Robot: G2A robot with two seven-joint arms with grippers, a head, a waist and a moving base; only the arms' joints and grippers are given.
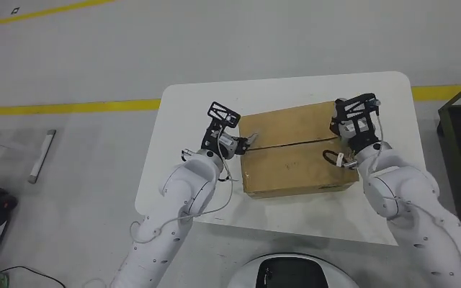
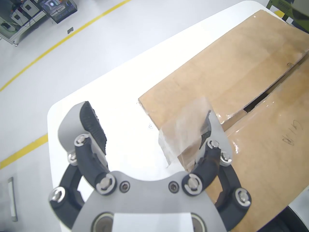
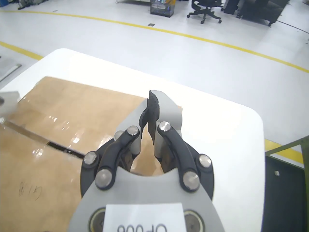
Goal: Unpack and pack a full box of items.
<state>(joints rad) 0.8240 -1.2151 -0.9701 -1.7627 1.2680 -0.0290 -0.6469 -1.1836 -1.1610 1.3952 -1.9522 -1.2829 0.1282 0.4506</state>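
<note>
So the box [image 1: 299, 155] sits mid-table [image 1: 187, 108], flaps down, not opened yet imo. Its long axis runs side to side in front of the robot, w/ the right end skewed a bit farther from it. The seam [image 1: 288, 145] between the flaps runs along that same axis.

There's one arm at each end of the seam, prob bc the tape there has to come off before the flaps can lift. At the left end the left hand [image 2: 147, 121] is spread wide and grips nothing. A strip of clear tape [image 2: 183, 129] is stuck to one finger [image 2: 217, 131] though, and I can't tell if its other end is attached to the box. Over the right end the right hand [image 3: 149, 108] is pinched closed. Nothing visible between the pads [image 3: 153, 105], tho thin tape would be hard to spot tbh.
</note>
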